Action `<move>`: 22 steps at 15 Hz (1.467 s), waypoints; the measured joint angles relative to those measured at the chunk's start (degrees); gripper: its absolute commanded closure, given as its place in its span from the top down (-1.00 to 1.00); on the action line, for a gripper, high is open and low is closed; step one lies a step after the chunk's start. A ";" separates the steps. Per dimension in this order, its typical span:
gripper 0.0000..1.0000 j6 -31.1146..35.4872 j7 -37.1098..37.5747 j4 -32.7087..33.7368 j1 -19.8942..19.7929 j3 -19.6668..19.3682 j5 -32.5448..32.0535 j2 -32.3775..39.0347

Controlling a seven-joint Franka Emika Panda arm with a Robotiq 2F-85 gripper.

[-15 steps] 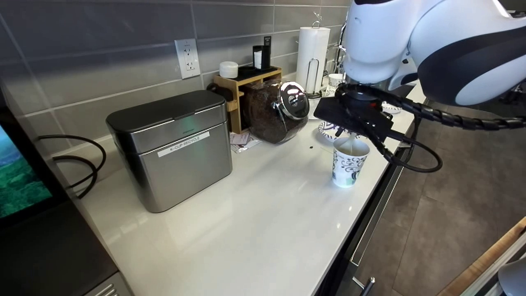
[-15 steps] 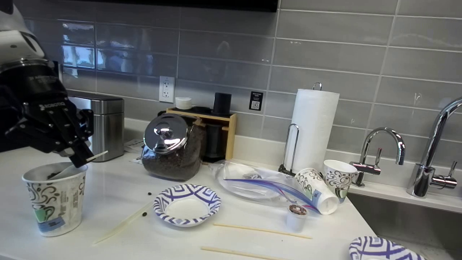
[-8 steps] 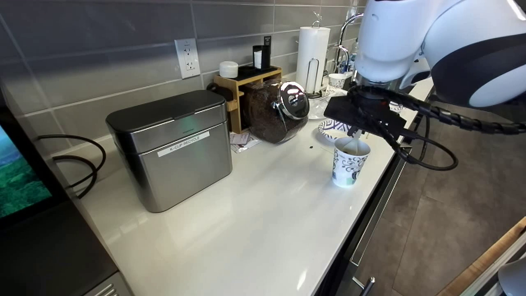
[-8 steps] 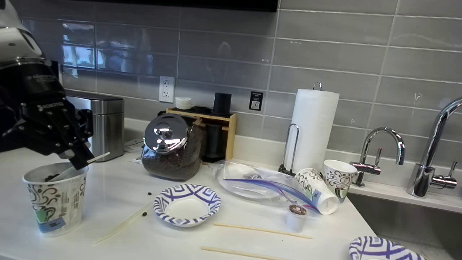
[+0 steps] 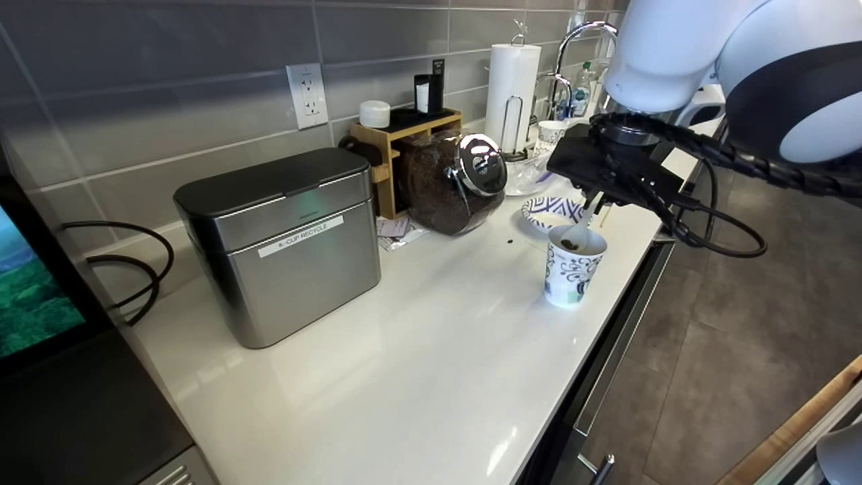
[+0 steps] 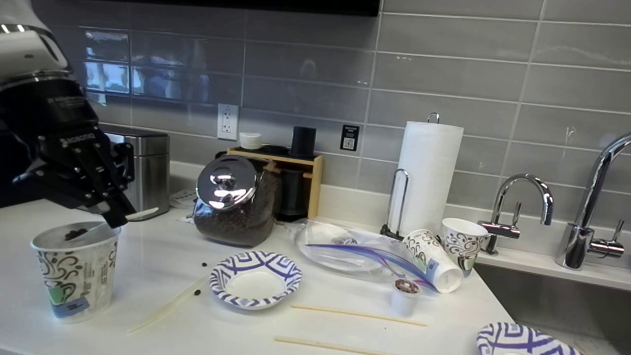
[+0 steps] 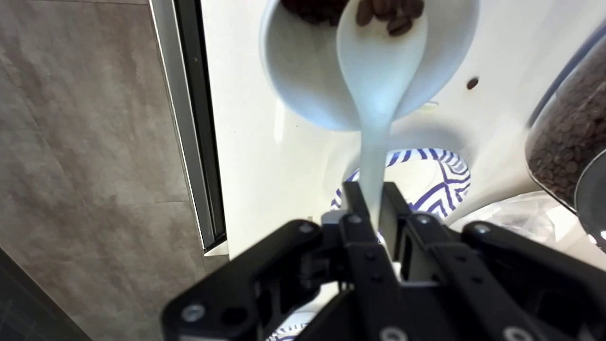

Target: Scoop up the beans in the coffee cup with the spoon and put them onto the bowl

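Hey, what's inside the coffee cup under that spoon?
Dark beans lie inside the coffee cup. The spoon, with a few more on it, hides part of the interior; what's beneath can't be seen.

A: Surface?
B: Glossy white countertop (image 5: 417, 391).
A: On it?
B: Upright white scroll-patterned paper cup (image 6: 79, 283), shallow blue-and-white paper bowl (image 6: 255, 285) near it.
A: Else?
B: Boxy black-lidded steel bin (image 5: 316, 276), tilted clear chrome-lidded jar (image 6: 239, 229), thin pale wooden sticks (image 6: 358, 315).

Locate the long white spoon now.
In the wrist view, the long white spoon is up top, right of centre, its handle in the black gripper, its scoop of dark brown beans at the mouth of the white, swirl-patterned paper cup.
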 measured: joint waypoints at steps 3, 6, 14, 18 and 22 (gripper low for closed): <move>-0.93 0.47 -5.22 -0.15 -0.79 -0.93 4.46 -1.34; -0.93 0.47 -11.17 -0.15 -1.59 -1.77 10.58 -2.61; -0.93 0.42 -23.12 -0.02 -6.00 -3.72 20.28 -5.49; -0.93 0.38 -27.96 0.40 -9.64 -6.08 22.43 -6.57; -0.93 0.25 -31.14 1.33 -14.82 -7.91 22.58 -6.53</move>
